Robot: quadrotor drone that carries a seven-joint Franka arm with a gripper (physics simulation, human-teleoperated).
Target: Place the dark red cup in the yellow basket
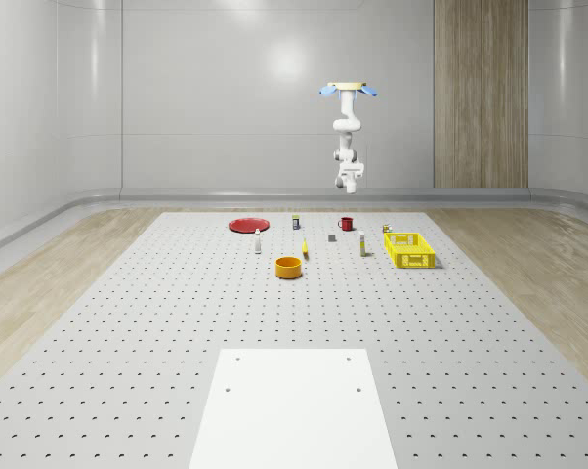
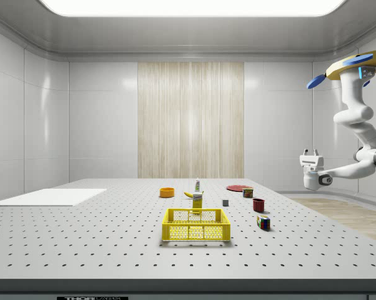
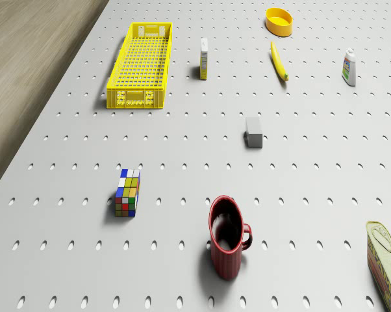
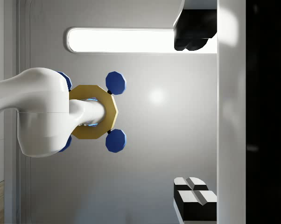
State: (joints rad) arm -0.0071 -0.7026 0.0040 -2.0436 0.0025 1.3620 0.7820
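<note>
Side view: fingers (image 2: 310, 152) high above cup (image 2: 258, 205)

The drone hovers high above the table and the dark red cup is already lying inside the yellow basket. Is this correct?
Not quite. The drone does hover high above the table, but the drone view shows the dark red cup standing upright on the table, apart from the yellow basket.

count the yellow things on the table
3: the yellow basket, the yellow bowl farthest from the dark red cup, and a banana lying beside that bowl. None looks hidden.
</note>
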